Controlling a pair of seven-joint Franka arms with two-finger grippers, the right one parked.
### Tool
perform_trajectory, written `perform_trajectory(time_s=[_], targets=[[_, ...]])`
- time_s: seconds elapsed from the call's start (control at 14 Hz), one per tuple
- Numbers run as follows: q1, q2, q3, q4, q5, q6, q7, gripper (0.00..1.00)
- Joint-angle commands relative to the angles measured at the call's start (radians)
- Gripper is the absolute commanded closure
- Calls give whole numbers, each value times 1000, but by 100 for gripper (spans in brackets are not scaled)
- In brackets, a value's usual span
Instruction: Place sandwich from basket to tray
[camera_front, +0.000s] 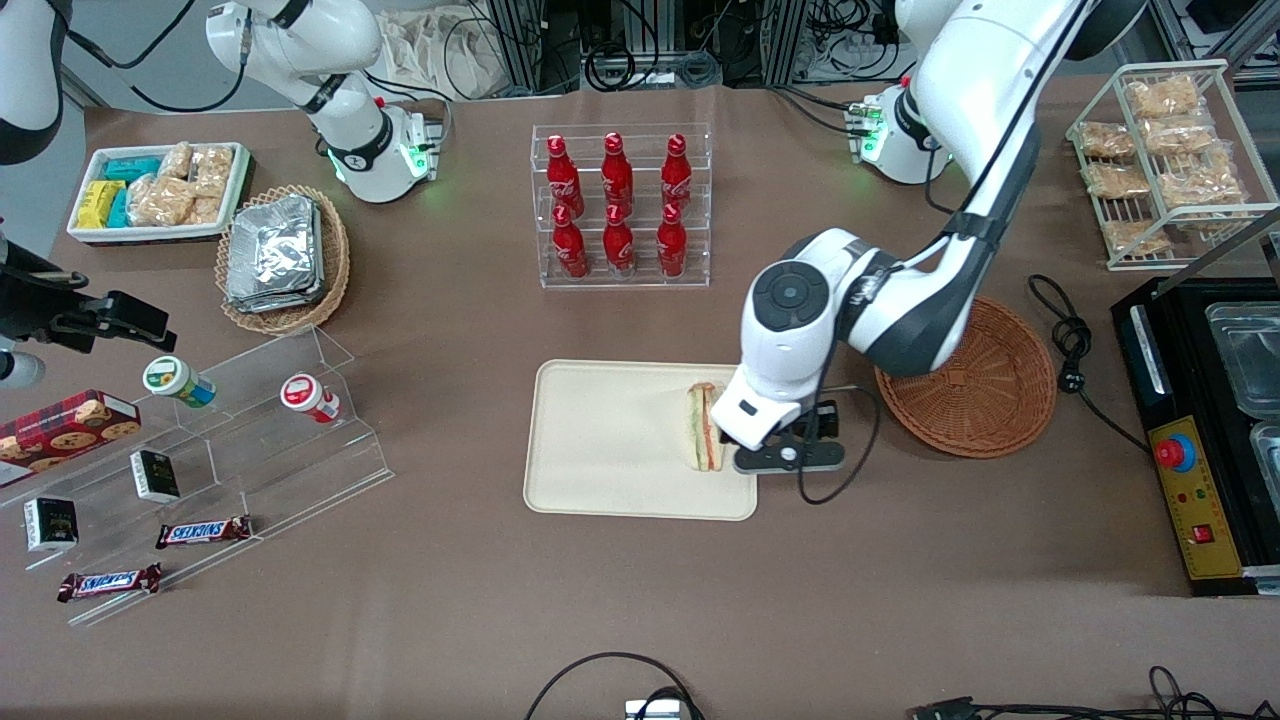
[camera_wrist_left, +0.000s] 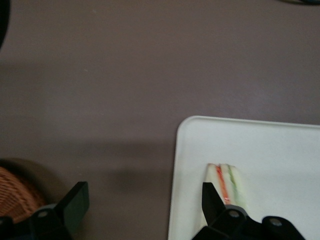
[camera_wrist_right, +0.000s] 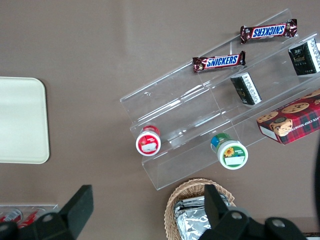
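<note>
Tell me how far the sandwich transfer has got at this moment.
Done: the sandwich lies on the tray, and the basket is empty. In hand: nothing; the gripper is open, both fingers higher than the sandwich. Left: only pulling the arm away.

Front view: high, looking down over whole table. Left wrist view: close, straight down; both show tray (camera_front: 610, 440) (camera_wrist_left: 270, 150).

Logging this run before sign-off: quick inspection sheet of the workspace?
Surface: brown table, no spills seen.
Job's things: sandwich lies on the tray; basket holds nothing.
Clutter: cola bottles in rack, foil packets, chocolate bars on clear shelf.
Grippers: gripper raised over the tray's edge, jaws open, both higher than the sandwich.
Cables: black cord beside basket.
Surroundings: black machine at the working arm's end.
</note>
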Motion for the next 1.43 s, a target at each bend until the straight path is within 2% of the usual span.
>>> perform_trajectory(time_s=[0.0, 0.29, 0.64, 0.86, 1.07, 1.21, 1.36], targets=[[-7, -61, 47, -9, -14, -73, -12, 0], [-6, -134, 146, -10, -82, -131, 8, 0], [-4, -167, 187, -12, -91, -151, 6, 0], [-7, -191, 248, -14, -137, -170, 9, 0], [-4, -249, 264, -33, -172, -177, 96, 0], [81, -312, 272, -81, -229, -182, 200, 0], [101, -369, 270, -101, -269, -220, 305, 0]])
